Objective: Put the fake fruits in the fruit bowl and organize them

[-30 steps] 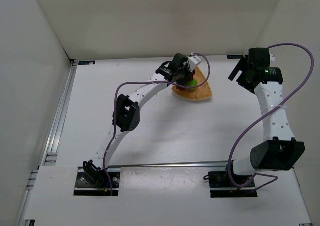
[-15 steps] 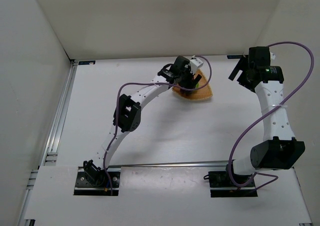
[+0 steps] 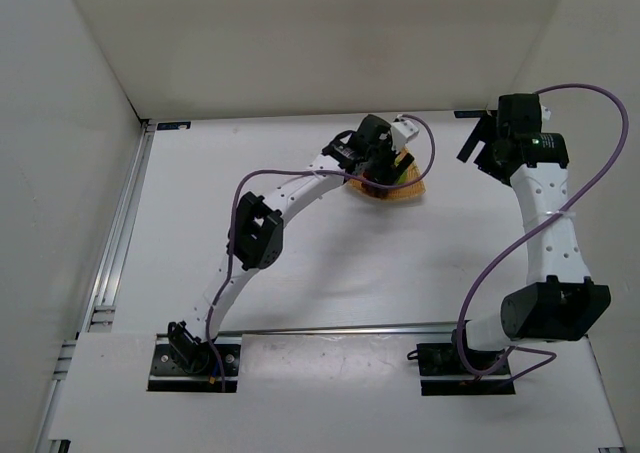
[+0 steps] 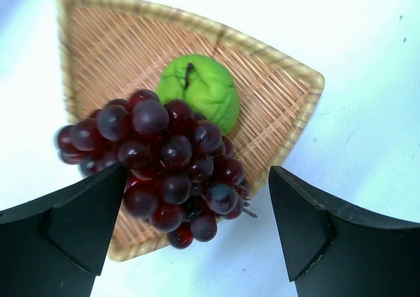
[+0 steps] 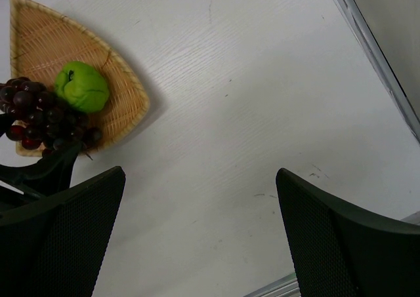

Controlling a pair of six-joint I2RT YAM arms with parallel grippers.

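The fruit bowl (image 4: 289, 80) is a tan woven fan-shaped basket. In it lie the fake fruits: a bright green apple-like fruit (image 4: 200, 90) and a dark red bunch of grapes (image 4: 164, 156) whose lower berries hang over the near rim. My left gripper (image 4: 197, 179) hovers over the grapes, open, with its fingers wide on either side of the bunch and gripping nothing. In the top view it (image 3: 383, 168) covers the bowl's (image 3: 408, 185) left part. My right gripper (image 5: 200, 179) is open and empty over bare table, right of the bowl (image 5: 39, 41).
White walls close in the table at the back and on both sides. A metal rail (image 3: 115, 243) runs along the left edge, another (image 5: 374, 48) along the right. The right arm (image 3: 545, 223) stands right of the bowl.
My left gripper has opened and let the grapes go into the bowl, then shifted a little to the right over it. The right arm has not moved.
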